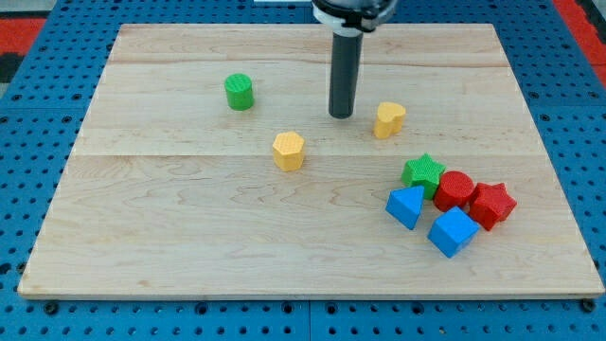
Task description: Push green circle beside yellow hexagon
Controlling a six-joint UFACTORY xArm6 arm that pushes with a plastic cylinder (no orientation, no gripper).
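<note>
The green circle (240, 92) stands on the wooden board at the upper left of centre. The yellow hexagon (289, 151) lies below and to the right of it, with a clear gap between them. My tip (342, 115) is down near the board's upper middle, to the right of the green circle and above-right of the yellow hexagon, touching neither. A yellow heart-like block (389, 119) sits just to the right of the tip.
A cluster at the right holds a green star (423, 173), a red block (455, 189), a red star (492, 204), a blue triangle-like block (406, 206) and a blue cube (452, 231). The wooden board (189, 237) rests on a blue pegboard.
</note>
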